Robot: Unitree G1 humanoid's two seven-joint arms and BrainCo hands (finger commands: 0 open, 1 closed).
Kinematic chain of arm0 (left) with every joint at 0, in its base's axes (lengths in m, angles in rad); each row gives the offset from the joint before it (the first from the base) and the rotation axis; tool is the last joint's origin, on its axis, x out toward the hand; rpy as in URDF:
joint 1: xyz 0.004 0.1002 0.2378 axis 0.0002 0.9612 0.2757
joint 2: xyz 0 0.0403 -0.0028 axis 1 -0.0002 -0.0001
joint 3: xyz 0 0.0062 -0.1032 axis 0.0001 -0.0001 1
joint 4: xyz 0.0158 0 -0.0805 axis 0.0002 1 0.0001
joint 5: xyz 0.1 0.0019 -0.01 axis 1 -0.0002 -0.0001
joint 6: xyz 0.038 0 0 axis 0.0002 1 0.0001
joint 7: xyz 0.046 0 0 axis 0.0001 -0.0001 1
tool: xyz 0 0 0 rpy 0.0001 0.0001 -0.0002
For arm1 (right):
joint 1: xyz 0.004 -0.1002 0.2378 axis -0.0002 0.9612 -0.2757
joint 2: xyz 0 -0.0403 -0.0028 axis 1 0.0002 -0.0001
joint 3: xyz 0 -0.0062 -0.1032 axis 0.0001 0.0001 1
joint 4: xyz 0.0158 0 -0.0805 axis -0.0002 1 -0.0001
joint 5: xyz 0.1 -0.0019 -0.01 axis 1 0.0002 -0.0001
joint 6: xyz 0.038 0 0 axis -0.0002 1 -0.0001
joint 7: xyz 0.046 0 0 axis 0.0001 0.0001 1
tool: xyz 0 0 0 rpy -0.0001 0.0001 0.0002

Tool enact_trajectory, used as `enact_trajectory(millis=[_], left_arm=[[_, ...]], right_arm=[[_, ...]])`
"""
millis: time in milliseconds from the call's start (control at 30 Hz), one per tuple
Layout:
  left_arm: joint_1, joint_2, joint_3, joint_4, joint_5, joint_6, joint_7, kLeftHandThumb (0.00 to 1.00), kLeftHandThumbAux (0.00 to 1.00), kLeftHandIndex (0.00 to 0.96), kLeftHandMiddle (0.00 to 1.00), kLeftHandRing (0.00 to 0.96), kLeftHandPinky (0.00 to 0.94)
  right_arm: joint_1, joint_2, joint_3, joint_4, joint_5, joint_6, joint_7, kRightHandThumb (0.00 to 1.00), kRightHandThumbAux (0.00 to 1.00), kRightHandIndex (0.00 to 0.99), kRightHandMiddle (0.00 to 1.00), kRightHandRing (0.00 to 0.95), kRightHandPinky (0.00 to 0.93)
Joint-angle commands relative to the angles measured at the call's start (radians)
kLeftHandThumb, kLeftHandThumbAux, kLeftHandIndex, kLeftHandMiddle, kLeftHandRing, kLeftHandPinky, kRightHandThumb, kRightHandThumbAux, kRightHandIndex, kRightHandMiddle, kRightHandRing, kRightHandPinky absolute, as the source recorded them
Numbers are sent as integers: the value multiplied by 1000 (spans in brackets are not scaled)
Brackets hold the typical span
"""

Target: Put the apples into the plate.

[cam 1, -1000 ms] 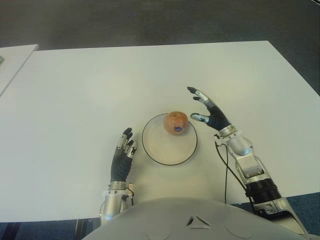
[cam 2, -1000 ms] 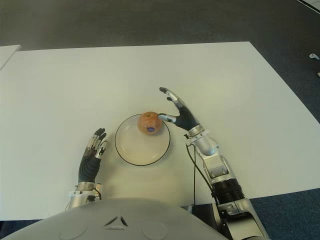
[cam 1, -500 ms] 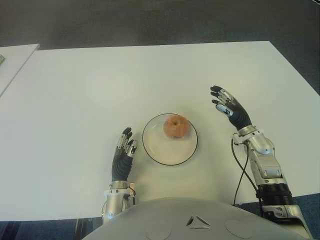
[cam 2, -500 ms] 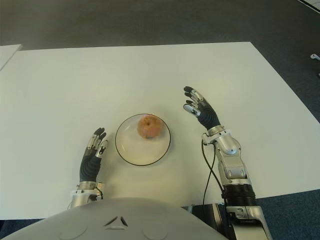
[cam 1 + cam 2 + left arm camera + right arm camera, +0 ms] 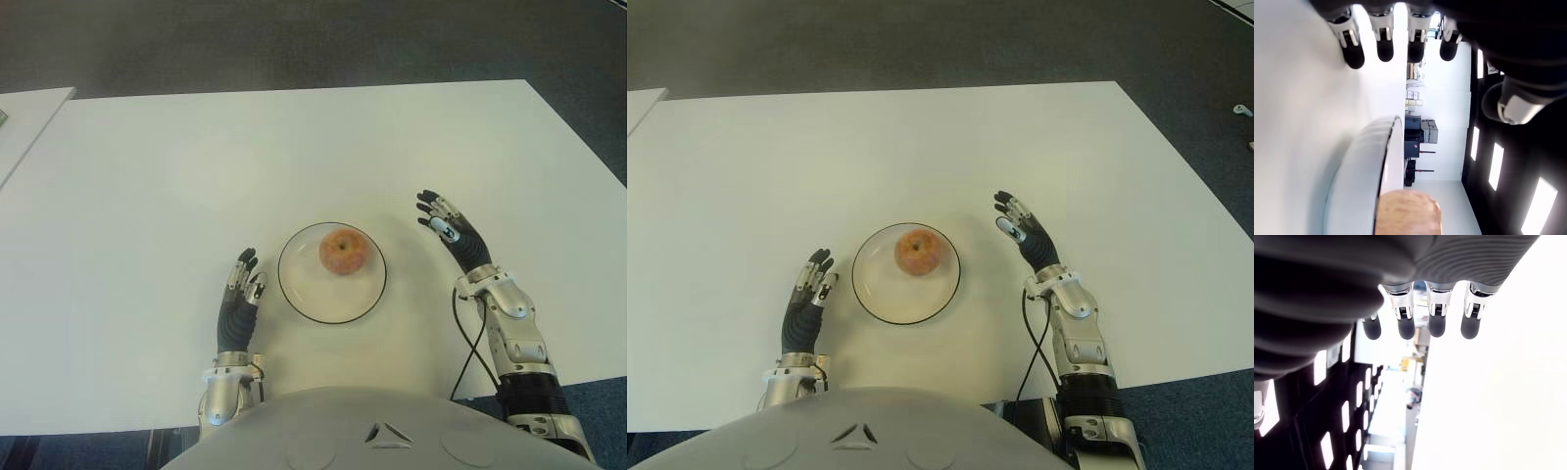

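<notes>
Left eye view: the apple (image 5: 343, 251) sits centre-frame in the plate (image 5: 304, 294) — off-centre, so a knock could roll it out. Right hand (image 5: 451, 229) spread, empty. Left wrist view: left hand (image 5: 1396, 34) fingers straight, holding nothing.

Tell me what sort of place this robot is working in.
Probably an office or lab room, not a kitchen: a large plain white table stands on dark carpet, and the left wrist view shows rows of ceiling lights. Only a white dark-rimmed plate holding a reddish apple is laid out.
</notes>
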Motion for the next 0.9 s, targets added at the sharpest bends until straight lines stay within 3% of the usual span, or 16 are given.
enact_trajectory(millis=[33,467,900], left_arm=[[4,3,1,10,1,24,3,84,428,0,0,0,40],[3,27,13,3,-22,26,-21,70,421,0,0,0,41],[-19,37,37,38,-3,27,-8,63,428,0,0,0,46]], right_arm=[[14,26,-5,33,-5,25,-11,82,415,30,31,0,0],[153,122,36,-21,-31,-46,-44,76,428,50,51,6,2],[160,164,53,76,-44,-118,-45,76,444,55,44,1,13]])
